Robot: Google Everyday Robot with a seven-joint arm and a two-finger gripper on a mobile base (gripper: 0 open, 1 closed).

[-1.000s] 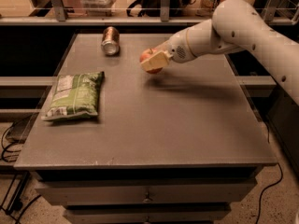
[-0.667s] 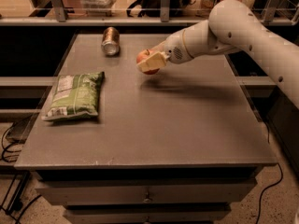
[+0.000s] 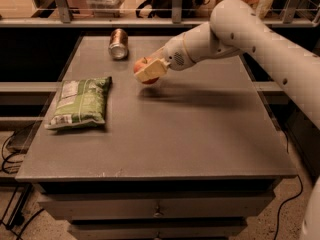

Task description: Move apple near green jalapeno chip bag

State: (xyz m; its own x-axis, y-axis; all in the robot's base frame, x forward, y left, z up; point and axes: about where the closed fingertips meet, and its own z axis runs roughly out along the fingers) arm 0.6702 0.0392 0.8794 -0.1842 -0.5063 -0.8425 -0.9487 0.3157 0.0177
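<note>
Apple [image 3: 140, 64], small, round and red-orange, hangs just above the table [image 3: 200, 134], clamped in the gripper [image 3: 148, 73] at about 12 o'clock on the tabletop, with its shadow on the surface below. Going from the left, the green chip bag [image 3: 80, 103] lies flat at 9 o'clock near the left edge, well apart from the fruit. The can [image 3: 119, 43] lies on its side at 11 o'clock near the back edge. Next comes the apple between the pale fingers, then the white arm [image 3: 250, 29] reaching in from 2 o'clock. From the apple, the bag sits toward 8 o'clock. I judge the apple to be firm, fairly light and smooth-skinned, so it could slip in the hold or roll once freed. A hold across its widest part, as it appears to have now, suits it, with only a moderate squeeze to avoid bruising. It is best released low, on bare table just beside the bag, not on the soft, crinkly bag itself.
</note>
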